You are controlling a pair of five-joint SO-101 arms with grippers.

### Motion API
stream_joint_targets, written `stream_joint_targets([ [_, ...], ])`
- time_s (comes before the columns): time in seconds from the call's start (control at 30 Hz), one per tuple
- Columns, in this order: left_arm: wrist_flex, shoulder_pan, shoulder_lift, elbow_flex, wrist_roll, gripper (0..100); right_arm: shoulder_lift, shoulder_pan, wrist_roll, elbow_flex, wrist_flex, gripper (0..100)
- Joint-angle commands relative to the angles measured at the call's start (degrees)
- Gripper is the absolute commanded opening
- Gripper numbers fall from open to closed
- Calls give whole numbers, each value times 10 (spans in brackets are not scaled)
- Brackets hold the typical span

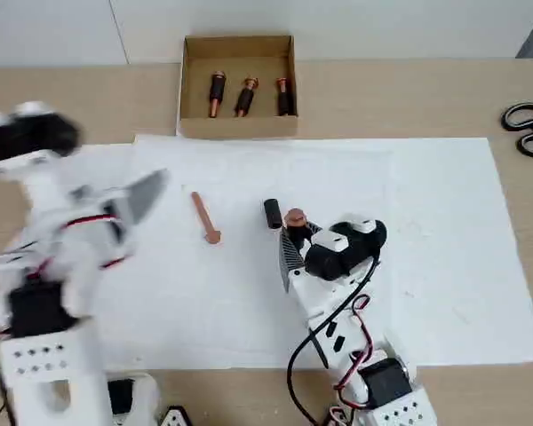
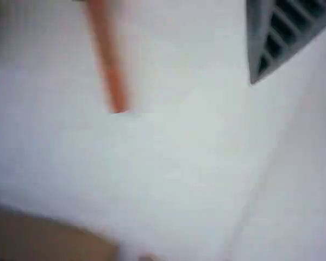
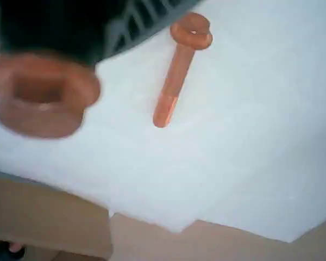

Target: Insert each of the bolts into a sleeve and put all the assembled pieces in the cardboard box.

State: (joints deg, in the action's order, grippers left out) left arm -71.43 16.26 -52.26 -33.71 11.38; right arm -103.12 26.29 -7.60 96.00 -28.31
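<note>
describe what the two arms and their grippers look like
Both are white plastic with black motor blocks. The right arm carries looping black and red cables. The left arm shows red wiring and a white base dotted with small holes. The right gripper has a grey ribbed finger; the left gripper looks grey too.

Light: bright and even all over the table [image 1: 382, 98]; it seems to come from above.
Sheet [image 1: 426, 248]: the brightest thing, plain white, with no hard shine.
Shadows: soft and pale; a very faint one lies beside the bolt [image 1: 204, 217].
Cardboard box [image 1: 237, 41]: a bit darker inside, close to its walls.
Right wrist view: the table past the sheet's edge looks dimmer.
</note>
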Motion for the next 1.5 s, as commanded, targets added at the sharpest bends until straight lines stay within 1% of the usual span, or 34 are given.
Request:
stream_joint_targets([
  [0.0,-86,105,-6,23,-83,368,-7,-18,-1,-2,10,4],
  [0.1,-157,145,-7,24,-136,368,-7,-30,29,-37,-2,4],
  [0.17,-185,161,-11,25,-149,368,-6,-36,45,-84,-25,4],
  [0.27,-200,167,-11,24,-148,368,5,-45,48,-159,-29,4],
  [0.37,-199,164,-11,23,-148,368,71,-52,72,-236,-10,4],
  [0.47,-198,164,-11,23,-148,368,185,-73,84,-302,60,4],
  [0.63,-200,164,-11,23,-148,368,420,-81,84,-418,216,4],
  [0.9,-218,165,-11,23,-148,368,798,-81,84,-660,354,4],
  [1.1,-218,165,-11,23,-148,368,1057,-81,84,-877,372,4],
  [1.47,-218,164,-11,23,-148,368,1460,-106,82,-1275,370,4],
])
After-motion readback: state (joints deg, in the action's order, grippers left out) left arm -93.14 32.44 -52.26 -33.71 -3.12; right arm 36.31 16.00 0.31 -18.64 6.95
